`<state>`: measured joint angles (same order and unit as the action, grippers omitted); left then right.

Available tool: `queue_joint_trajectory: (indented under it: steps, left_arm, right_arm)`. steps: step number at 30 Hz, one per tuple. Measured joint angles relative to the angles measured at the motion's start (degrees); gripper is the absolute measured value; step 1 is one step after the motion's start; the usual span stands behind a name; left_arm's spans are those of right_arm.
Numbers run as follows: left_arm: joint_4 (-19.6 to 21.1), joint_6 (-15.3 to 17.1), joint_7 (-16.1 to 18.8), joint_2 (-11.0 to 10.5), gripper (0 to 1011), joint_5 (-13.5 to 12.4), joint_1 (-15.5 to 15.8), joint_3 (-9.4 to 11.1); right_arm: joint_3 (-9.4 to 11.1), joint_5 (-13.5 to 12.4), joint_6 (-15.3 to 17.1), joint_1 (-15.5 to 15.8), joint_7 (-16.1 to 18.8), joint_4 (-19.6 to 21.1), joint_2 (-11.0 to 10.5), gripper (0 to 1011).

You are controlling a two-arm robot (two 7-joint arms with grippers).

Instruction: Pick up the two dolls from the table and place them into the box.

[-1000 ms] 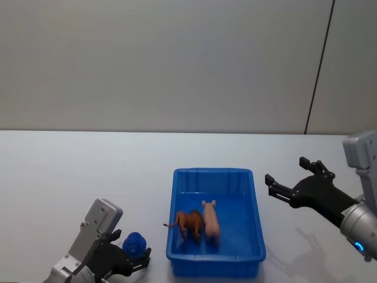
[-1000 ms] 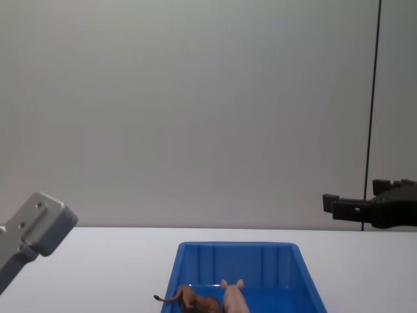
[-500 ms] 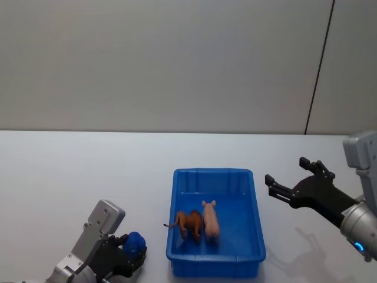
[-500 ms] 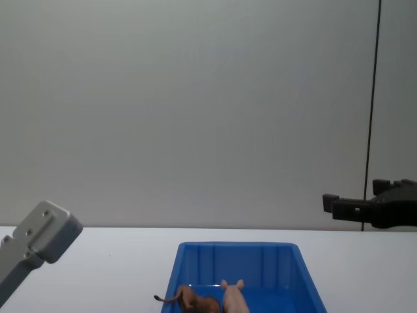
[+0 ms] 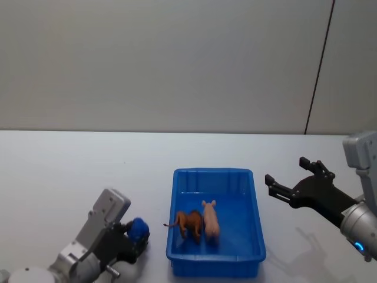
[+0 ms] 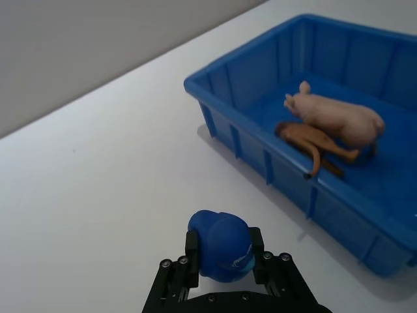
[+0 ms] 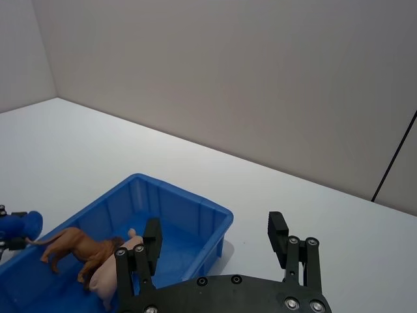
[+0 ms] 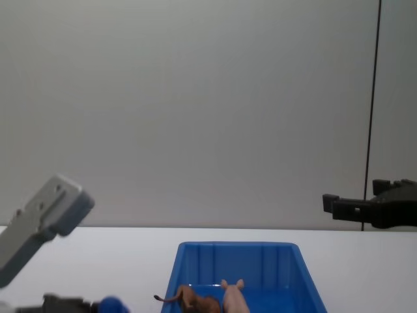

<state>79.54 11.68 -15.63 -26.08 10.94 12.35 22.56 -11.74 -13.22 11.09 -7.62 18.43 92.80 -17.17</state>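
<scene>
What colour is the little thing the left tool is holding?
The object clamped in the left tool is dark blue, much like the box. It shows best in the left wrist view.

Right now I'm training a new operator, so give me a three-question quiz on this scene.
1. True or false: both toy animals lie inside the blue bin.
2. What sits between the left gripper's fingers?
3. The right gripper is: A) open, beside the bin; B) shut on the pink pig; C) inside the bin.

Key: 1 true: the pig and the brown lion lie side by side in it. 2 a small blue toy. 3 A.
</scene>
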Motion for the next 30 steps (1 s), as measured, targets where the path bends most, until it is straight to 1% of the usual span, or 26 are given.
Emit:
queue_joint_trajectory:
  steps: [6, 8, 9, 12, 15, 16, 19, 22, 23, 25, 26, 29, 30]
  left_arm:
    - [1.3, -0.6, -0.6, 0.6, 409, -1.7, 1.4, -0.1]
    - [2.0, -1.2, -1.1, 1.3, 390, -2.8, 2.5, -0.1]
    - [2.0, -1.2, -1.1, 1.3, 387, -2.8, 2.5, -0.1]
    - [2.2, -1.9, -1.8, 2.2, 363, -3.8, 3.6, 0.1]
    - [2.3, -2.9, -2.8, 3.7, 352, -4.8, 5.3, 0.7]
    - [2.3, -2.9, -2.8, 3.7, 339, -4.8, 5.3, 0.7]
    - [1.9, -3.9, -3.9, 5.1, 327, -5.5, 6.7, 1.2]
    - [1.5, -4.4, -4.4, 5.9, 392, -5.9, 7.5, 1.6]
    - [1.4, -4.5, -4.5, 6.2, 457, -6.0, 7.7, 1.7]
    - [1.0, -5.1, -5.1, 7.1, 497, -6.3, 8.5, 2.2]
    - [1.0, -5.1, -5.1, 7.1, 560, -6.3, 8.5, 2.2]
    - [0.8, -5.8, -5.5, 7.9, 618, -6.5, 9.1, 2.6]
    - [0.8, -5.9, -5.6, 8.0, 677, -6.5, 9.2, 2.6]
  right_arm:
    - [0.0, 0.0, 0.0, 0.0, 0.0, 0.0, 0.0, 1001]
    - [0.0, 0.0, 0.0, 0.0, 0.0, 0.0, 0.0, 1001]
    - [0.0, 0.0, 0.0, 0.0, 0.0, 0.0, 0.0, 1001]
    - [0.0, 0.0, 0.0, 0.0, 0.0, 0.0, 0.0, 1001]
    - [0.0, 0.0, 0.0, 0.0, 0.0, 0.0, 0.0, 1001]
    - [0.0, 0.0, 0.0, 0.0, 0.0, 0.0, 0.0, 1001]
    - [0.0, 0.0, 0.0, 0.0, 0.0, 0.0, 0.0, 1001]
    - [0.0, 0.0, 0.0, 0.0, 0.0, 0.0, 0.0, 1001]
    - [0.0, 0.0, 0.0, 0.0, 0.0, 0.0, 0.0, 1001]
    - [0.0, 0.0, 0.0, 0.0, 0.0, 0.0, 0.0, 1001]
    - [0.0, 0.0, 0.0, 0.0, 0.0, 0.0, 0.0, 1001]
    - [0.0, 0.0, 0.0, 0.0, 0.0, 0.0, 0.0, 1001]
    - [0.0, 0.0, 0.0, 0.0, 0.0, 0.0, 0.0, 1001]
